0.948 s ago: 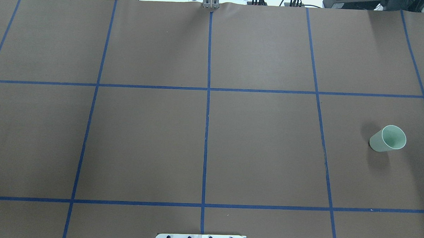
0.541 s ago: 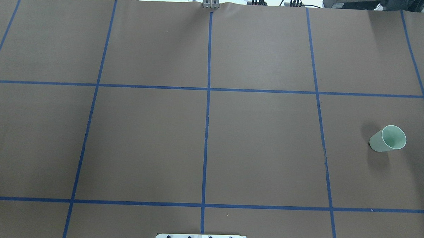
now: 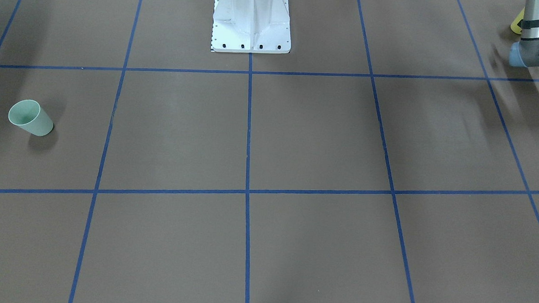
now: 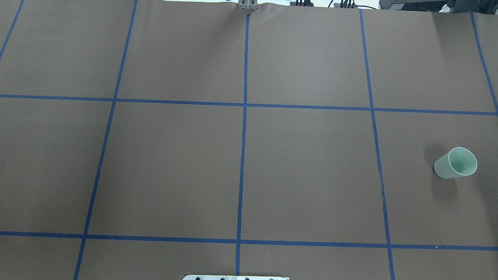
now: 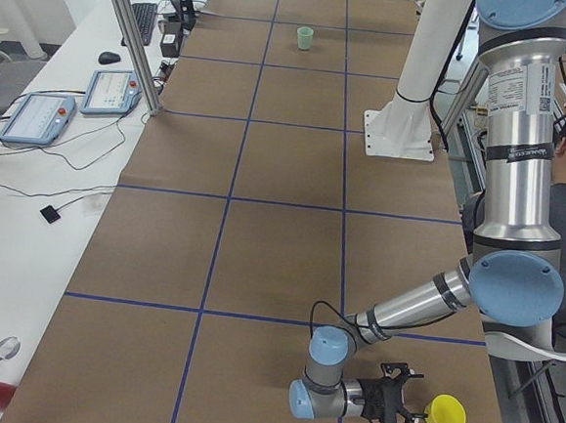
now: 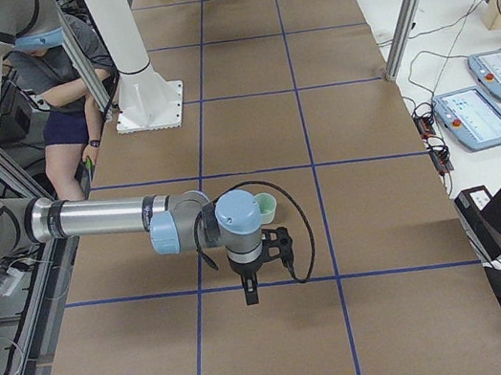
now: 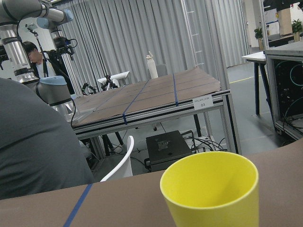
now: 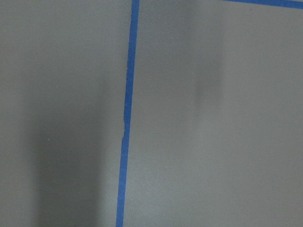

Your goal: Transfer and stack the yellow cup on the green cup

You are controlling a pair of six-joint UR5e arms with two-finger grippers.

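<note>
I see the small bright yellow plastic cup (image 5: 445, 414) upright near the table's (image 4: 306, 171) robot-side edge at the left end, with the left tool (image 5: 403, 409) lying level just beside it. The pale mint-green plastic cup (image 4: 456, 163) stands upright towards the right end, with wide bare table between the two. The right tool (image 6: 250, 292) points down near it (both tools' jaws are apart).

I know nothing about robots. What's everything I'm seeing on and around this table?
small bright yellow plastic cup: one, yellow, upright at the table's left end.
small pale mint-green plastic cup: one, green, upright near the right end.
paper-covered table: one, brown, blue tape grid.
control tablets: two, grey, on the side bench.
person: one, grey shirt, behind the robot.
robot pedestal: one, white, table's edge.
left gripper: one, black, beside the yellow cup.
right gripper: one, black, pointing down.
</note>
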